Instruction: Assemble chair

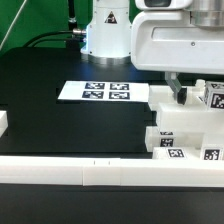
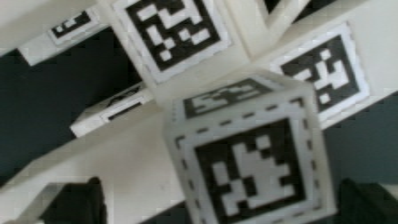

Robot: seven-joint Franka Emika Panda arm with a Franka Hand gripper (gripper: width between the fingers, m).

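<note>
The chair parts (image 1: 185, 128) are glossy white pieces with black-and-white tags, bunched at the exterior view's right near the front rail. A small tagged cube (image 1: 213, 97) sits on top at the far right. My gripper (image 1: 177, 93) hangs straight down over this pile, fingertips just above its top. In the wrist view a tagged block (image 2: 249, 150) stands upright between my gripper's (image 2: 217, 200) dark fingers (image 2: 71, 198), which sit wide apart; one finger is beside the block, the other stands off it. X-braced frame bars and more tags (image 2: 169, 35) lie behind it.
The marker board (image 1: 95, 91) lies flat on the black table toward the exterior view's middle. A long low white rail (image 1: 90, 170) runs along the front edge, and a short rail piece (image 1: 3, 124) stands at the left edge. The arm's base (image 1: 105, 35) is at the back.
</note>
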